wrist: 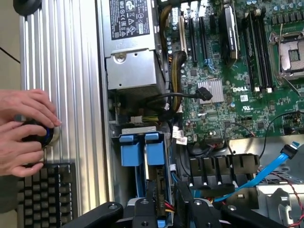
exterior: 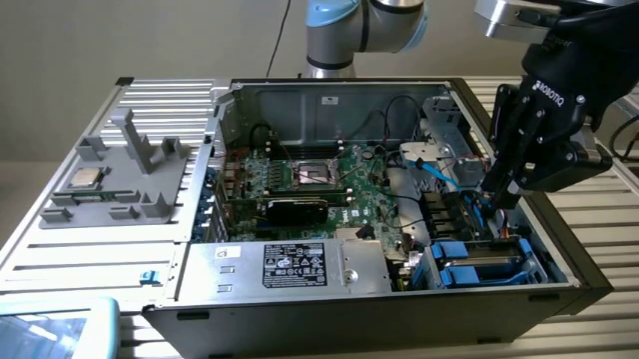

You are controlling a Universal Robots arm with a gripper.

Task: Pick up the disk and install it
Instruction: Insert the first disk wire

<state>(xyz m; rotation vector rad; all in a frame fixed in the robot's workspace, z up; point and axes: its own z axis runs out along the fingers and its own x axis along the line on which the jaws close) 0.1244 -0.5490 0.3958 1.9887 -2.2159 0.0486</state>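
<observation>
Gripper [exterior: 499,196] lowered into the drive bay, fingers part-closed — whether they clamp the disk [wrist: 142,149] I cannot tell — which should seat squarely between the bay rails.

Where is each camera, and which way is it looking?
Exterior view: sits off the arm, looking down at an angle into the open black computer case; the black gripper and the arm's blue-grey joint show.
Wrist view: rides on the wrist, looking straight down into the case; the gripper and a person's hands on a round knob show.
Both share: the green motherboard, silver power-supply box and blue plastic drive carriers.
</observation>
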